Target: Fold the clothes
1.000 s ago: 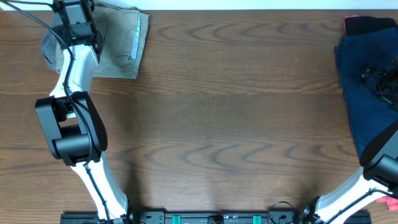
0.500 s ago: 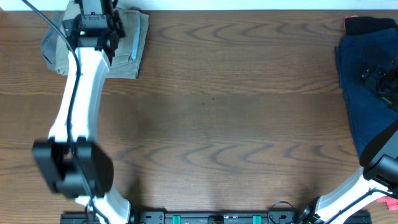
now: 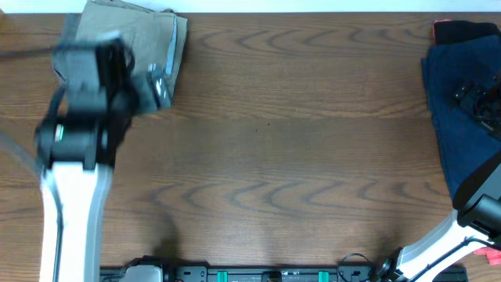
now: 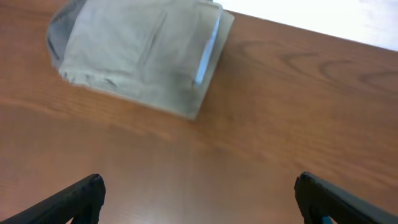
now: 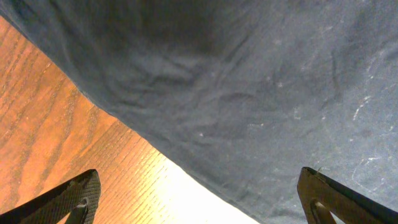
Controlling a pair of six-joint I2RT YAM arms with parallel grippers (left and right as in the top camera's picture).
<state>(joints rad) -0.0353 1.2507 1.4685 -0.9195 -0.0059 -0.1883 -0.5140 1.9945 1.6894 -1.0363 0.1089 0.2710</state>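
Note:
The light khaki pair lies folded in a compact rectangle at the table's far left corner; in the left wrist view a pale label strip shows along its right edge. My left gripper is blurred, just in front of it, open and empty, with bare wood between its fingers. The navy garment lies spread at the right edge. My right gripper hovers over it, open and empty, straddling its hem. The navy cloth fills most of the right wrist view.
The brown wooden table stretches between the two garments. A dark cloth with a red edge lies at the far right corner behind the navy garment. The table's far edge runs just behind the khaki pair.
My left arm has pulled back from over the khaki pair toward the front of the table, moving fast and blurred. The khaki pair stays folded. The right arm has not moved.

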